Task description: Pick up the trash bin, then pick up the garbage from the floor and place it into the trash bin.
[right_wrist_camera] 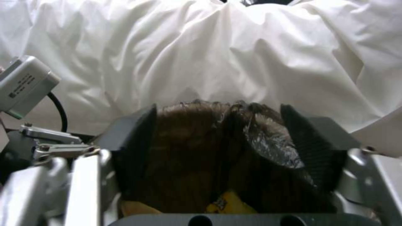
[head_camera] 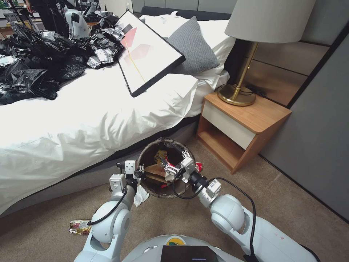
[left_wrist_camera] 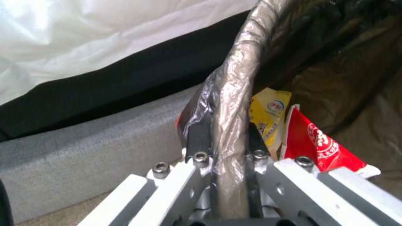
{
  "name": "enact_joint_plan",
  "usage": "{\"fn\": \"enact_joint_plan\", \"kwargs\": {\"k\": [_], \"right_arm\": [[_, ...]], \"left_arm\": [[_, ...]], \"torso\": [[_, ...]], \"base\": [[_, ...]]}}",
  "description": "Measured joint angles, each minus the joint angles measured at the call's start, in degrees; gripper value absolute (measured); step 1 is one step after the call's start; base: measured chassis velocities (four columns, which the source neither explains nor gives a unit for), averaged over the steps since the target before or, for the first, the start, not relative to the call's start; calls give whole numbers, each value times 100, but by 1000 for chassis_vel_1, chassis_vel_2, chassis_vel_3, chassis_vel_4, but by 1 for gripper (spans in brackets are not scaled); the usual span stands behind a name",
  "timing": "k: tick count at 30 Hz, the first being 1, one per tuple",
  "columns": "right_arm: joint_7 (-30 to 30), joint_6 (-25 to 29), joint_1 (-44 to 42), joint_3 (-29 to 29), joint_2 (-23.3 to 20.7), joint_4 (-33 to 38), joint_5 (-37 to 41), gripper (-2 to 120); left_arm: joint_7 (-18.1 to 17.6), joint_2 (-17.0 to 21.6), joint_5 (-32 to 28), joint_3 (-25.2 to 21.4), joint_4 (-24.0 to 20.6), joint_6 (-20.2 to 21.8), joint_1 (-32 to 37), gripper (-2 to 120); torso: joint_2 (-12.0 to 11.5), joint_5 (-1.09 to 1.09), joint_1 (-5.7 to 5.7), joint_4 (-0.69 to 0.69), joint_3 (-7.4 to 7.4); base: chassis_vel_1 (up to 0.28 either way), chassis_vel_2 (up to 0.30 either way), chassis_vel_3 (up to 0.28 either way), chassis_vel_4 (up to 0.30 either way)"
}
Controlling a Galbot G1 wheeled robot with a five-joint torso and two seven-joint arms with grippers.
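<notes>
The trash bin (head_camera: pixel 145 154), lined with a dark bag, hangs tilted above the carpet beside the bed. My left gripper (head_camera: pixel 137 174) is shut on its bag-covered rim (left_wrist_camera: pixel 234 94), one finger (left_wrist_camera: pixel 198 138) outside and the other inside. My right gripper (head_camera: pixel 177 162) hovers over the bin's mouth, open, its fingers (right_wrist_camera: pixel 134 141) wide apart above the bag lining (right_wrist_camera: pixel 197 150) with nothing between them. Garbage lies inside the bin: a yellow wrapper (left_wrist_camera: pixel 268 114), a red-and-white wrapper (left_wrist_camera: pixel 324 146) and a brown paper bag (head_camera: pixel 155 173). A foil wrapper (head_camera: pixel 80 226) lies on the floor, and a white tissue wad (head_camera: pixel 141 196) is below the left gripper.
The bed (head_camera: pixel 83 123) with white bedding runs along the left, carrying a heap of black plastic bags (head_camera: pixel 40 62), a framed picture (head_camera: pixel 149 51) and a grey pillow (head_camera: pixel 192 45). A wooden nightstand (head_camera: pixel 240 127) with a brass lamp (head_camera: pixel 240 87) stands at the right by the wall. Open carpet (head_camera: pixel 291 196) lies to my right.
</notes>
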Motion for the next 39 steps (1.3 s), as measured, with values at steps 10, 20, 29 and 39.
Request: {"fn": "enact_joint_plan", "kwargs": {"k": [10, 20, 29, 39], "right_arm": [[-38, 41, 15, 7, 3, 5, -55, 100], [265, 172, -71, 508, 157, 259, -347, 100], [759, 650, -1085, 1620, 457, 563, -871, 100], [688, 1393, -2035, 2112, 1527, 14, -1513, 100]], "left_arm": [[4, 9, -1, -5, -5, 5, 12, 0], [7, 36, 2, -41, -2, 3, 28, 0], [6, 67, 1, -134, 49, -55, 16, 0], [4, 98, 0, -179, -15, -121, 74, 0]], "torso": [[0, 0, 0, 0, 0], [0, 0, 0, 1, 0], [0, 0, 0, 0, 0], [0, -1, 0, 1, 0]], "base": [[0, 0, 0, 0], [0, 0, 0, 0], [0, 0, 0, 0], [0, 0, 0, 0]]}}
